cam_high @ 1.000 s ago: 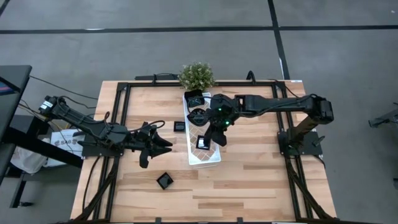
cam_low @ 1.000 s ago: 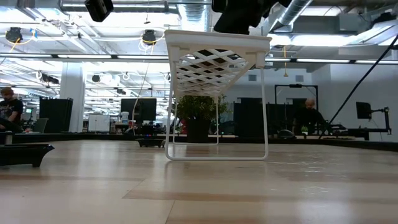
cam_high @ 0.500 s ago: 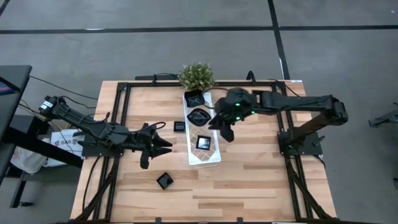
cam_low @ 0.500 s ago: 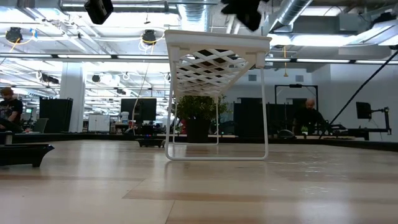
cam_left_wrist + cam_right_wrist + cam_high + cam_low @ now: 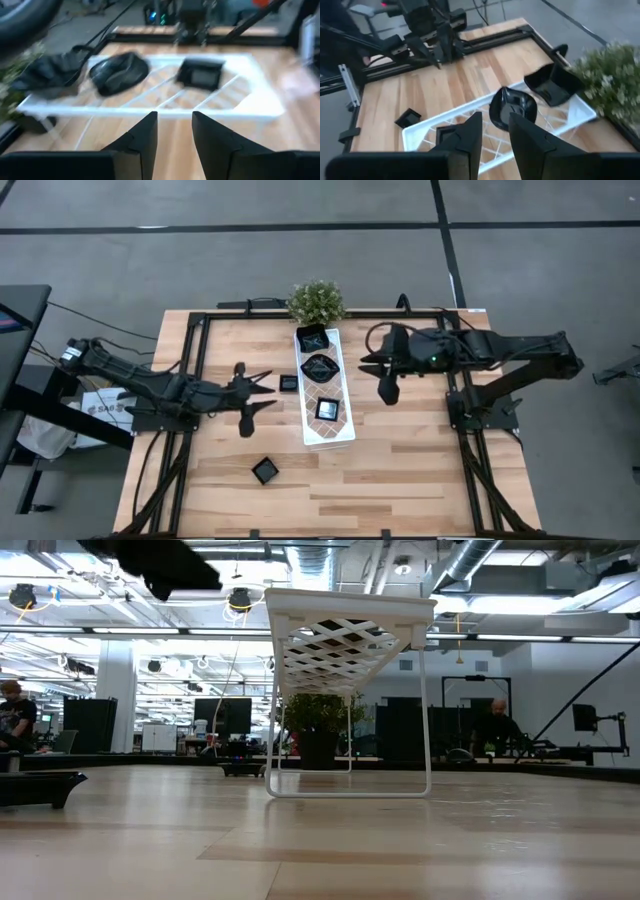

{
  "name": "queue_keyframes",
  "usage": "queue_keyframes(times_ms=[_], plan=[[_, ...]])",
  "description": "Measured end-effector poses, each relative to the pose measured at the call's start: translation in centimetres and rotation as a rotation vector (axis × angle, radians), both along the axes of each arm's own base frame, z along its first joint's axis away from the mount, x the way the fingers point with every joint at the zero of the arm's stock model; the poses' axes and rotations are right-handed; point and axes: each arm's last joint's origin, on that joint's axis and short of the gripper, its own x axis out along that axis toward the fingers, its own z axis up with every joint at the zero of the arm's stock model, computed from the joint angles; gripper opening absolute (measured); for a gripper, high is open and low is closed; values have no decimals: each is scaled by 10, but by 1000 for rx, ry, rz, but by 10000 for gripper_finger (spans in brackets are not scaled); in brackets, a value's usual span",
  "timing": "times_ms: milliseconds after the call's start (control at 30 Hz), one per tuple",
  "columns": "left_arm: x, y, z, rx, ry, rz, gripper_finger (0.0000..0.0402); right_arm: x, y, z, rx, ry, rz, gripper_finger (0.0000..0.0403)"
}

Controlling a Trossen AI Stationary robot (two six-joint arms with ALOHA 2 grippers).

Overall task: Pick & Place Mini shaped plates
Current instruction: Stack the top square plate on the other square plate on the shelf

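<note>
- While three mini shaped plates (image 5: 320, 367) sit on the white tray (image 5: 343, 434), two lie on the desk (image 5: 400, 470) left of it.
- Left gripper (image 5: 254, 390): narrowly parted, empty, left of tray.
- Right gripper (image 5: 383, 377): narrowly parted, empty, right of tray.

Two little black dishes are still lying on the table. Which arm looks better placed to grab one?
The left gripper, probably. Its open fingers sit beside the small square dish left of the white tray, and the other loose dish is on its side too. The right gripper hangs beyond the tray's far side.

Three plates (image 5: 321, 367) on the tray (image 5: 343, 436), two plates (image 5: 265, 470) on the table (image 5: 400, 470) left of it
</note>
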Motion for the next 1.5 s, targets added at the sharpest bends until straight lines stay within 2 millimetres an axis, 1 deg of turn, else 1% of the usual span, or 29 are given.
queue_keyframes(times_ms=[100,233,367,433,567,667,800,1033,1233,1367,1500], plan=[[-2,12,-7,25,91,43,124,-2,6,-3,23,23,-29,91],[-4,33,-18,-5,234,64,124,2,15,-10,36,57,-58,91],[1,51,-24,-29,270,46,124,8,23,-19,15,106,-84,91],[2,60,-35,-42,295,28,124,9,25,-22,-3,132,-90,91],[0,72,-63,-91,332,35,124,10,25,-26,-25,155,-108,91],[0,75,-82,-97,324,38,124,7,23,-25,-49,167,-100,91],[6,73,-96,-79,288,16,124,4,18,-21,-82,160,-100,91],[16,74,-121,-28,359,-19,124,3,6,-19,-102,164,-135,91],[18,73,-142,-18,443,-9,124,1,3,-20,-104,185,-142,91],[18,74,-150,3,478,17,124,1,3,-20,-103,186,-140,91],[18,76,-151,27,476,46,124,1,3,-20,-102,187,-139,91]])
